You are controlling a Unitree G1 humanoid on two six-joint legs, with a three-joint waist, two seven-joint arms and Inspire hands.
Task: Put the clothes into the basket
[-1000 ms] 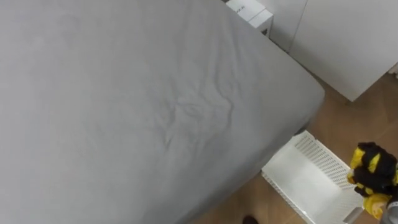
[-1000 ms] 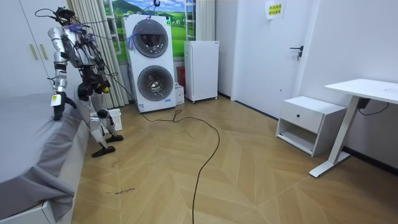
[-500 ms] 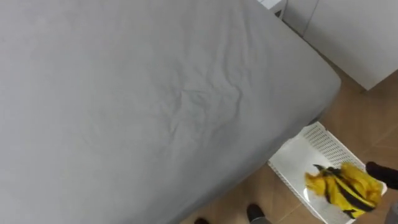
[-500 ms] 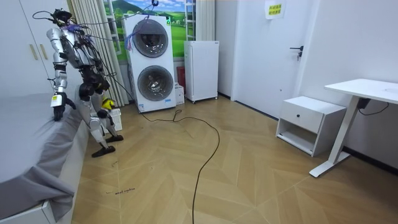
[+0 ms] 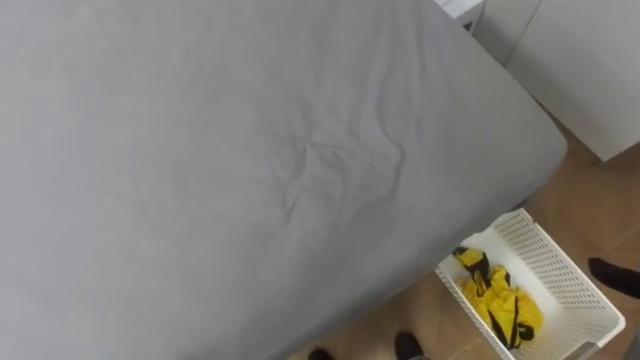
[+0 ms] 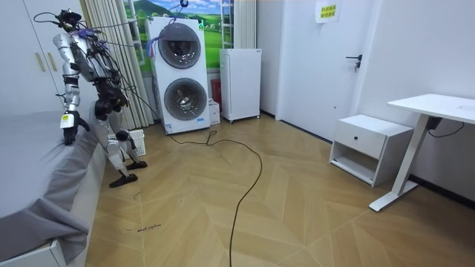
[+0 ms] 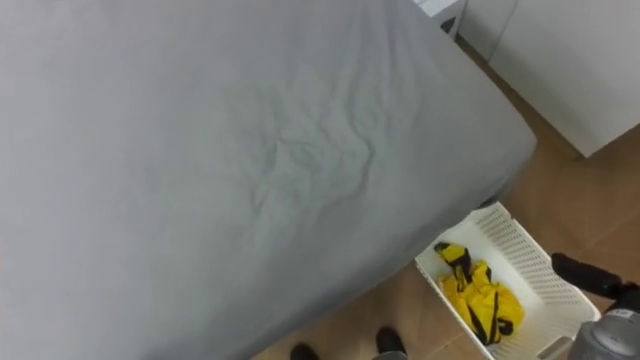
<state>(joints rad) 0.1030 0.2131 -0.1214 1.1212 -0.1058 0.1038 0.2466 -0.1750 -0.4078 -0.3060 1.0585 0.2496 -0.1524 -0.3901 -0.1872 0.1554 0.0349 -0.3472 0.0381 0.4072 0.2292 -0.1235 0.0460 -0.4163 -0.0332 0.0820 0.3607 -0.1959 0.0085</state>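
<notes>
Right robot hand (image 5: 615,277): at the right edge of the eye views, over the wooden floor (image 5: 600,200) just beyond the basket's far long wall. What shows of it is dark and stretched out straight, with nothing in it.
Task's thing: a crumpled yellow-and-black garment (image 5: 497,303), lying inside the white slatted plastic basket (image 5: 556,266), down on its bottom against the wall nearer the bed.
Basket: stands on the floor, tucked against the bed's corner. Its long sides run from upper left to lower right in the eye views.
Key relation: the garment lies to the left of the right robot hand and below it, apart from it, with the basket's far wall between them. Its long axis follows the basket's length. The right robot hand is by far the nearer one.
Left robot hand (image 6: 67,133): in the room view it hangs by the bed's edge, well apart from the basket. It is fully open.
Grey-sheeted bed (image 5: 250,150): lightly creased sheet, with no clothes on the part in view.
Judgement: this garment looks delivered, so the next move likely calls for finding further clothes, if any are left.
Hard to make out: the right robot hand's palm is cut off by the picture's edge. The basket's near right corner is cut off too, and the far part of the bed lies outside the eye views.
</notes>
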